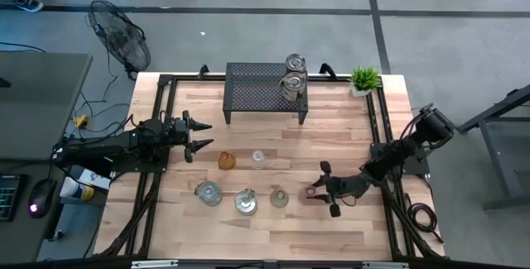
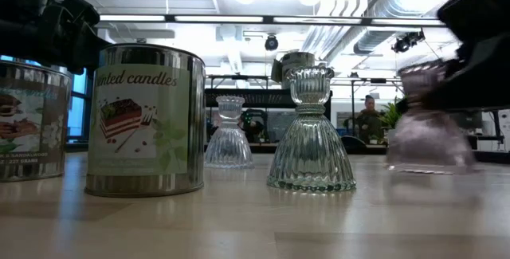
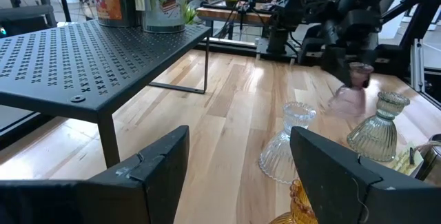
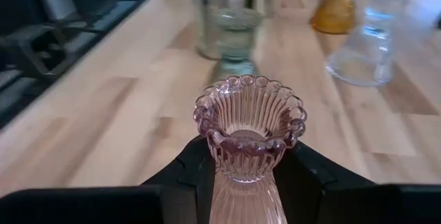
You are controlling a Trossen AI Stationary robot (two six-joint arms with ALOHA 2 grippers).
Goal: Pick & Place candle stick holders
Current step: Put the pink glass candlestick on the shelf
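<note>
Bench of pale wood is carrying four candle stick holders and two candle tins in the high view: an amber holder and a clear holder behind, then two silvery tins, a pale green holder and a pinkish holder in front. The right claw is sitting around the pinkish holder. The left claw is hovering, fingers wide, near the amber holder. A black mesh shelf at the back is bearing two more candle tins; a potted plant is standing beside it.

Low view: a printed candle tin is standing left of a ribbed clear holder; the pinkish holder is blurring at right, and I cannot tell whether it is touching the bench.

Left wrist view: the left claw's fingers are standing wide and empty beside the shelf.

Right wrist view: the right claw's fingers are pressing either side of the pinkish holder's stem, below its scalloped cup.
</note>
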